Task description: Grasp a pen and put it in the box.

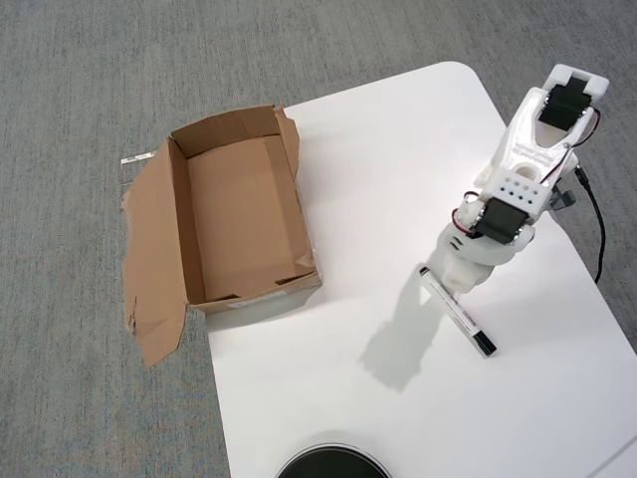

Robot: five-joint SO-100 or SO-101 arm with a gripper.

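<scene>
- The gripper (461,282) hangs right over the pen's (460,315) upper end; the arm hides its jaws, so I can't tell their state.
- Best to close squarely across the barrel.
- The pen lies on the table (398,179), well apart from the box (239,214).

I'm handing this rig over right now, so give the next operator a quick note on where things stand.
Gripper: right over the pen's upper end in the overhead view; jaws hidden under the arm, so open or shut can't be told.
Pen: flat on the white table, not lifted.
Box: at the table's left edge, open and empty.
Under way: the reach down to the pen.
Left: grasp, carry left, drop in the box.
</scene>
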